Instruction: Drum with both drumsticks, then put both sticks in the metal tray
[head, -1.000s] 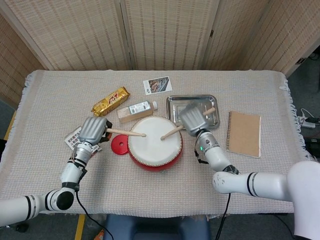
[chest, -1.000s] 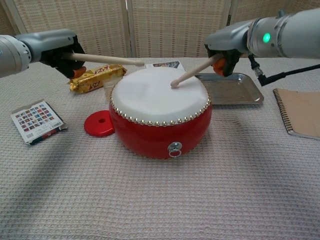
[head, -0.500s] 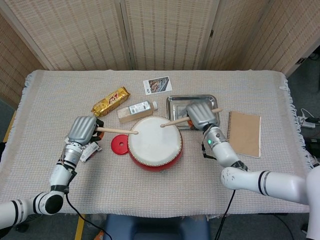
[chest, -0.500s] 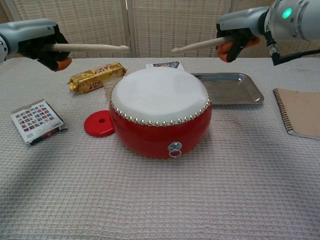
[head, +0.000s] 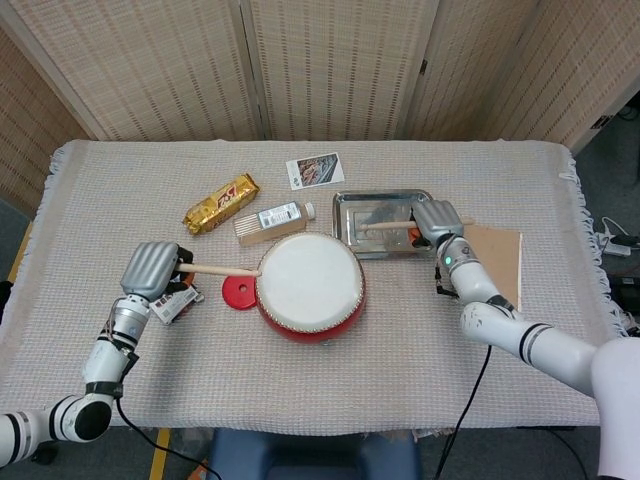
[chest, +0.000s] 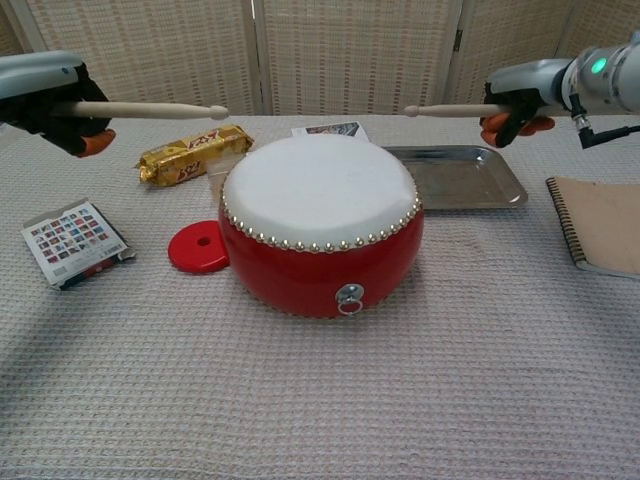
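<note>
Both sticks have lifted off and drawn outward since a second ago, when the right tip rested on the drumhead. Left hand (head: 149, 270) grasps the left drumstick (chest: 140, 110), now pulled further left, level, tip at the drum's (head: 309, 286) left edge in the head view. Right hand (head: 437, 221) clenches the right drumstick (head: 388, 226), shifted right and far; shaft now level over the metal tray (head: 350, 236), above it in the chest view, clear of the drumhead. Drum unmoved at table centre. Red disc (head: 238, 290) touches its left side; notebook (head: 496, 270) right of tray, unchanged.
</note>
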